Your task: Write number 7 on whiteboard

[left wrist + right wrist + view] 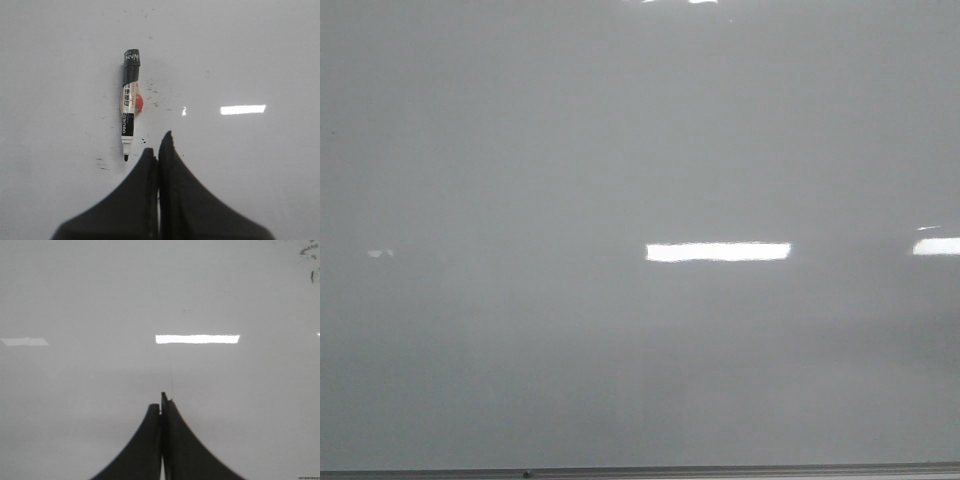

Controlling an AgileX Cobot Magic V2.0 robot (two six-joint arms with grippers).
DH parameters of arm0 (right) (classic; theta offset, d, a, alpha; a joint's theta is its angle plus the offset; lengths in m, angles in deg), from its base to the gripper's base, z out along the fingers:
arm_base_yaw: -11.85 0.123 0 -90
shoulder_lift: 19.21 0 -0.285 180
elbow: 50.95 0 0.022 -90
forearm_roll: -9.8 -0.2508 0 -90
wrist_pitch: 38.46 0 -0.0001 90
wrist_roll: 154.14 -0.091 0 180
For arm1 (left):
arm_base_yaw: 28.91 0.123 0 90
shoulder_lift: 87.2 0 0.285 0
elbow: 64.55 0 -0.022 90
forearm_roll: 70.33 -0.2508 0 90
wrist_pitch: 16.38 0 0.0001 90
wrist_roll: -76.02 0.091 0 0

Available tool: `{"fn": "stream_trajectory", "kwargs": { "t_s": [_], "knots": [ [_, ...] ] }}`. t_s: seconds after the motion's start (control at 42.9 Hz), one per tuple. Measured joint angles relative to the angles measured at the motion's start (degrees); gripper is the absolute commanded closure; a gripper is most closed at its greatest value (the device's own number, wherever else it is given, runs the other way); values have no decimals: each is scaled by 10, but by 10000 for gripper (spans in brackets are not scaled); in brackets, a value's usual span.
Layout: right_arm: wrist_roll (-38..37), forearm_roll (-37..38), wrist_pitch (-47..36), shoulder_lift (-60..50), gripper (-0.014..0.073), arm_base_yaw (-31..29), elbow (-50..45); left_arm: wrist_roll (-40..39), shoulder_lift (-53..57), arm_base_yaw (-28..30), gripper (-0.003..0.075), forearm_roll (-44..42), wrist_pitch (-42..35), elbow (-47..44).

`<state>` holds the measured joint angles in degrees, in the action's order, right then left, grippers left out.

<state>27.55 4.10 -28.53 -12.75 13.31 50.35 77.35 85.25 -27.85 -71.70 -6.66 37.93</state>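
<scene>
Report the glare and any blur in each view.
Front view: bright rectangular reflections on the whiteboard, otherwise dull and even. Left wrist view: one glare bar; marker sharp, left gripper soft. Right wrist view: two glare bars; right gripper slightly blurred.

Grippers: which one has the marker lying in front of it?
The left gripper. The uncapped marker lies just beyond its shut fingertips; the right gripper, also shut, faces only bare whiteboard.

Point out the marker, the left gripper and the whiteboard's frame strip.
marker [128, 107], left wrist view, on the middle of its labelled barrel.
left gripper [158, 150], left wrist view, between the closed fingertips.
frame strip [720, 471], front view, on the grey strip along the whiteboard's lower edge.
</scene>
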Motion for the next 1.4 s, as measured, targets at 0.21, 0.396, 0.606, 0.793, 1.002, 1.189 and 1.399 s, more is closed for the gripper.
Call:
{"fn": "stream_trajectory", "kwargs": {
  "t_s": [0.21, 0.396, 0.606, 0.793, 1.002, 1.189, 1.399],
  "knots": [
    [0, 0, 0, 0, 662, 0, 0, 0, 0, 0, 741, 0, 0, 0],
    [0, 0, 0, 0, 662, 0, 0, 0, 0, 0, 741, 0, 0, 0],
    [0, 0, 0, 0, 662, 0, 0, 0, 0, 0, 741, 0, 0, 0],
    [0, 0, 0, 0, 662, 0, 0, 0, 0, 0, 741, 0, 0, 0],
    [0, 0, 0, 0, 662, 0, 0, 0, 0, 0, 741, 0, 0, 0],
    [0, 0, 0, 0, 662, 0, 0, 0, 0, 0, 741, 0, -2, 0],
    [0, 0, -17, 0, 662, 0, 0, 0, 0, 0, 741, 0, -20, 0]
  ]
}}
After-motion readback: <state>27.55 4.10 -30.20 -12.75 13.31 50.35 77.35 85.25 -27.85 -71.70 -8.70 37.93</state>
